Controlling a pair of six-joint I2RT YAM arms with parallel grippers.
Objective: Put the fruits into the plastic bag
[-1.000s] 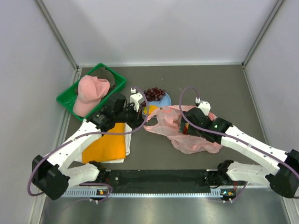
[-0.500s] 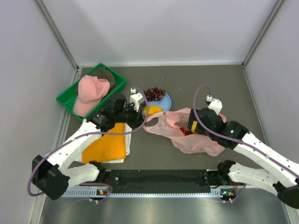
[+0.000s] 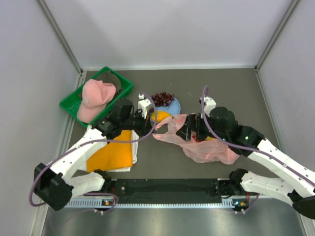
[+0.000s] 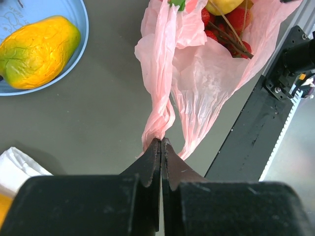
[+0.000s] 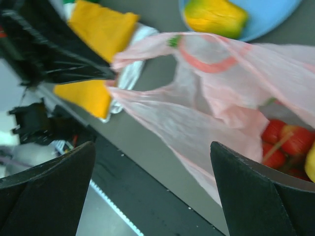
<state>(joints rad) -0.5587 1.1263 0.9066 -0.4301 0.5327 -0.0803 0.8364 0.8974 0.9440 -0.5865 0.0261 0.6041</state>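
The pink plastic bag (image 3: 206, 147) lies at table centre-right. My left gripper (image 3: 151, 129) is shut on its handle loop (image 4: 158, 123), holding the mouth up. Red fruits (image 4: 224, 22) and a yellow lemon (image 4: 224, 5) lie inside the bag; the red ones also show in the right wrist view (image 5: 285, 142). The orange-yellow mango (image 3: 159, 116) and dark grapes (image 3: 162, 98) sit on the light blue plate (image 3: 175, 105). The mango also shows in both wrist views (image 4: 37, 51) (image 5: 214, 17). My right gripper (image 3: 193, 129) is open and empty above the bag's mouth.
A green basket (image 3: 74, 101) with a pink cap (image 3: 95, 98) stands at the back left. A folded orange cloth (image 3: 112, 152) on white cloth lies under my left arm. A black rail (image 3: 167, 189) runs along the near edge.
My right gripper has drawn up and back out of the bag, then swung left over its mouth. The bag's near side has sagged lower. My left gripper has kept its hold.
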